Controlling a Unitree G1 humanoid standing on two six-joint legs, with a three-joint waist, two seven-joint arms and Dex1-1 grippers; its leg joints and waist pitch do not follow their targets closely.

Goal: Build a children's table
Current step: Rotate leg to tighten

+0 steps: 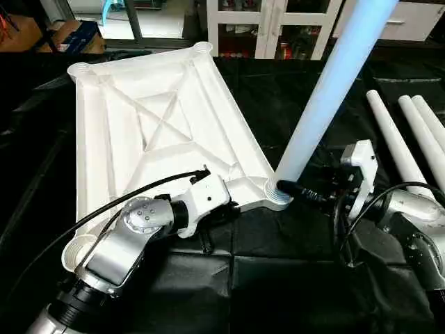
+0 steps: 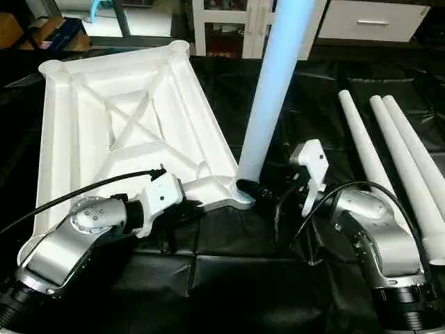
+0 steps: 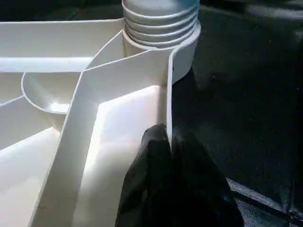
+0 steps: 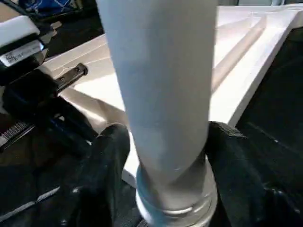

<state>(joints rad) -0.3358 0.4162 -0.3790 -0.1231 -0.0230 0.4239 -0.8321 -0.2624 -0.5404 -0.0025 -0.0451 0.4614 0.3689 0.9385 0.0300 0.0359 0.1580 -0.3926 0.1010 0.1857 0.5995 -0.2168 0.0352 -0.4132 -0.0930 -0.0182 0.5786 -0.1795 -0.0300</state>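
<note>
The table top (image 1: pixel 153 132) is lying underside-up on the black-covered counter (image 1: pixel 278 278). The left claw (image 3: pixel 168 142), clenched, is pinching its near rim wall. One leg (image 1: pixel 327 90) is standing in the near corner socket (image 1: pixel 277 195), with the right claw (image 4: pixel 165 156) straddling its base, fingers (image 4: pixel 232 161) on either side.

White parts showing against black cloth

The top (image 1: pixel 132 139) is showing white, its underside crossed by an X of ribs. The standing leg (image 1: pixel 327 90) is looking pale bluish-white, the three spare legs (image 1: pixel 417 139) plain white. Black fingers (image 4: pixel 236 165) are flanking that leg. Silver forearms (image 2: pixel 69 240) are gleaming over glossy black cloth (image 1: pixel 278 278).
</note>
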